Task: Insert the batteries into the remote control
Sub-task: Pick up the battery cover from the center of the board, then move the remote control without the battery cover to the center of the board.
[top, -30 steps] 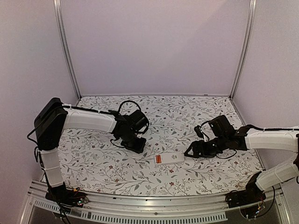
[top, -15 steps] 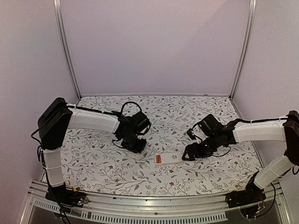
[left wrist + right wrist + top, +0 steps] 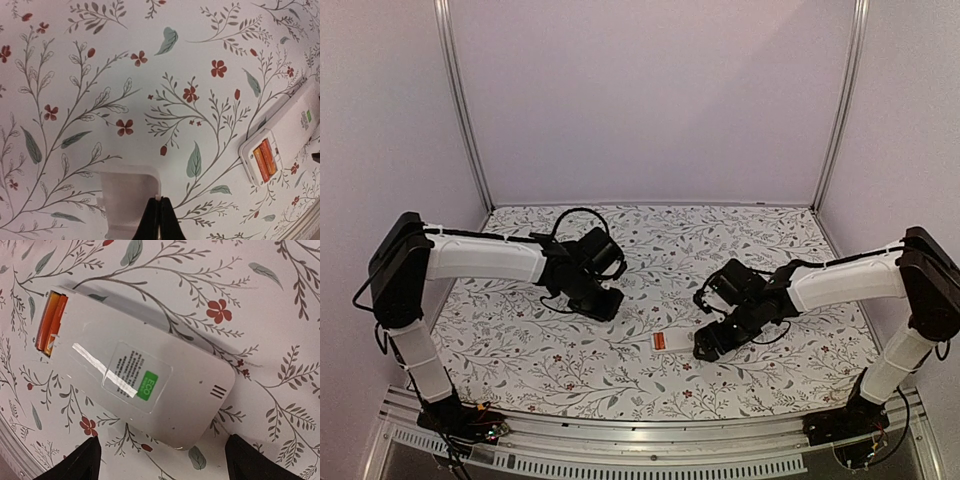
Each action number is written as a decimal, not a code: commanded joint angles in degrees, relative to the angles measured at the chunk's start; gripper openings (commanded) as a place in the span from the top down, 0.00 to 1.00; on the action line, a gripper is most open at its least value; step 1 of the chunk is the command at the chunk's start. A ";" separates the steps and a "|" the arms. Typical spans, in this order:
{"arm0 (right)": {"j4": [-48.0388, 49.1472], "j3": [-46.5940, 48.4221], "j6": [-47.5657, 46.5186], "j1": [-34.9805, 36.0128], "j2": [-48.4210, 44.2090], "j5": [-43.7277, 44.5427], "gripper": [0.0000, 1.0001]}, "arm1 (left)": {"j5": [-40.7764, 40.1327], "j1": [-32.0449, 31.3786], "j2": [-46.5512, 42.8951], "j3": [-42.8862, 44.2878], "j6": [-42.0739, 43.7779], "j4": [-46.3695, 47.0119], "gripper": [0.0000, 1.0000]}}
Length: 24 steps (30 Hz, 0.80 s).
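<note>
The white remote control (image 3: 682,340) lies back-up on the floral table, near the front centre. Two orange batteries (image 3: 660,341) sit side by side in the recess at its left end. In the right wrist view the remote (image 3: 135,370) lies just ahead of my open right gripper (image 3: 167,465), whose fingers stand wide either side of its rounded end; the batteries (image 3: 50,322) show at the far end. My right gripper (image 3: 710,345) is at the remote's right end. My left gripper (image 3: 595,297) is shut, pinching the edge of a thin white cover plate (image 3: 127,200), left of the remote (image 3: 290,130).
The floral table cover (image 3: 520,340) fills the work area, with purple walls at the back and sides. An aluminium rail (image 3: 650,430) runs along the near edge. Cables loop off both wrists.
My right gripper has moved left and closer to the remote's right end. My left gripper has drawn back and to the left, away from the remote.
</note>
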 commanded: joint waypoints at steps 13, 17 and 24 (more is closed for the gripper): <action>-5.60 10.31 17.83 13.73 15.54 25.93 0.02 | 0.97 3.50 -8.92 -4.91 -0.30 5.00 1.00; -3.72 12.43 19.56 13.68 17.45 24.93 0.07 | 1.16 4.32 -11.07 -6.65 -0.18 5.85 1.00; -2.71 17.01 17.90 12.47 20.29 24.03 0.13 | 2.90 7.04 -14.82 -10.59 -0.92 8.35 1.00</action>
